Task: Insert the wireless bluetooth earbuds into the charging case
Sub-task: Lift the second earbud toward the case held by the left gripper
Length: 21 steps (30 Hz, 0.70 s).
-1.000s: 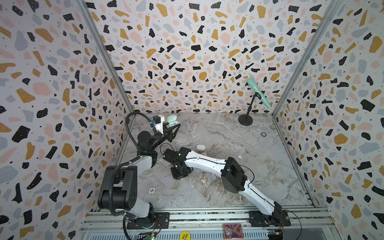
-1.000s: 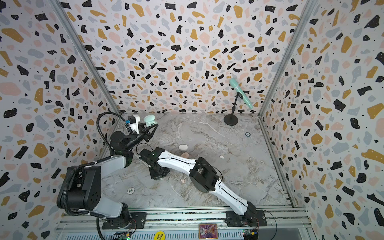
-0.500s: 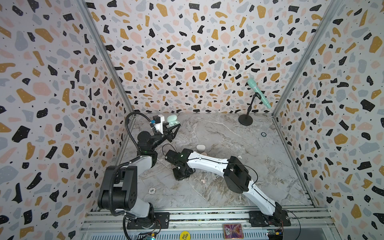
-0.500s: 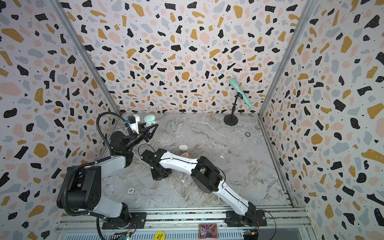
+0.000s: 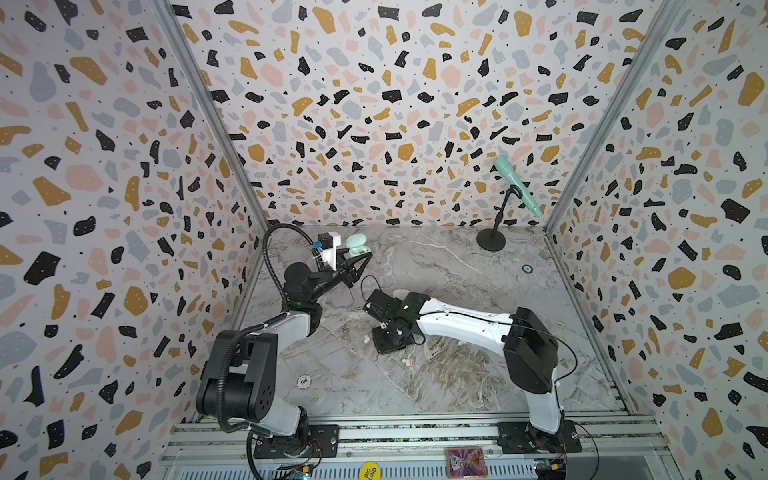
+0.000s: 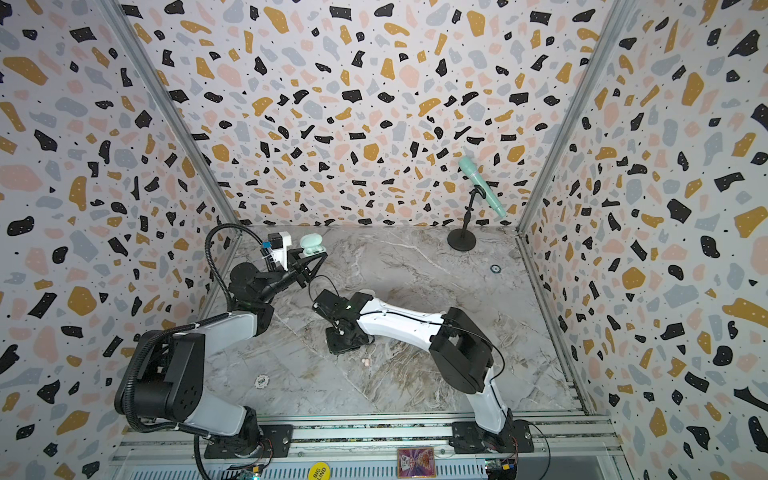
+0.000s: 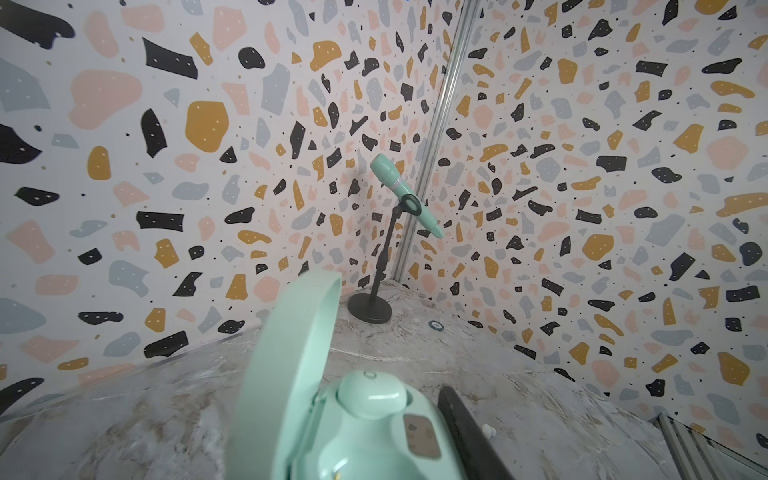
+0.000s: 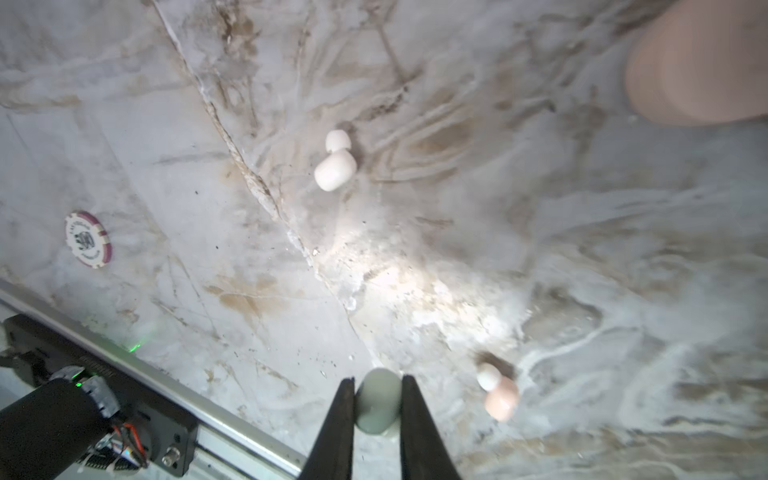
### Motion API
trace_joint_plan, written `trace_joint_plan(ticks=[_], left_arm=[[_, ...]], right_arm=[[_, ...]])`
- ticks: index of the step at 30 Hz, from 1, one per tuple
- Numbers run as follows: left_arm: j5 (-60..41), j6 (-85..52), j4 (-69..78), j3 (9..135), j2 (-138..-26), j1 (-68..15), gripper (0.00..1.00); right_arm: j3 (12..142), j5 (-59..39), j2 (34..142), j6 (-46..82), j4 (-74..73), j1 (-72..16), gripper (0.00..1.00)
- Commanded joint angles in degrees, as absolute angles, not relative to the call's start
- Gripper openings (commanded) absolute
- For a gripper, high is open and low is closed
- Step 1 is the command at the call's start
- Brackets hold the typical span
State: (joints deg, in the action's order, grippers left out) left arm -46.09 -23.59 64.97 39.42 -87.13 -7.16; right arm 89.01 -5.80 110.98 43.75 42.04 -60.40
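scanning the marble worktop (image 5: 457, 270) first: a mint microphone (image 5: 517, 187) on a black stand (image 5: 491, 240) in the far right corner, a small dark ring (image 5: 527, 269) near the right wall, a poker chip (image 5: 304, 381) near the front left, all well apart from both arms. lying loose by the right arm, a white earbud (image 8: 335, 164) and a pale pink earbud (image 8: 498, 392), apart from each other, uncovered in the right wrist view. mostly hidden behind the right arm in both top views, a pale pink case (image 8: 698, 62); open or shut, cannot tell. gripping the held mint earbud (image 8: 377, 401) with the right fingers (image 8: 348, 395), closed tight on it, low over the worktop and near the pink earbud. clamping the mint charging case (image 7: 365, 440) in the left fingers (image 7: 461, 419), closed on it, up at the far left. lid (image 7: 286, 365) swung open and standing upright; inside, a seated mint earbud (image 7: 371, 395) in one well, the neighbouring well too blurred to read.
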Motion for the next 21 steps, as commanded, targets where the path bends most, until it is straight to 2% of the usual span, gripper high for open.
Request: trace_joint_plan(ticks=[1, 10, 21], left_arm=[[-47.0, -22.4, 66.7, 39.4, -86.3, -9.1, 0.37], [-44.0, -18.6, 63.2, 38.4, -84.4, -15.9, 0.37], [-43.3, -16.8, 62.9, 40.7, -86.7, -21.6, 0.37]], right_arm=[[83.3, -6.2, 103.2, 44.4, 36.9, -58.2, 0.16], [72.3, -8.1, 84.5, 43.6, 31.2, -51.1, 0.16], [71.3, -14.7, 73.1, 41.3, 29.0, -43.4, 0.17]])
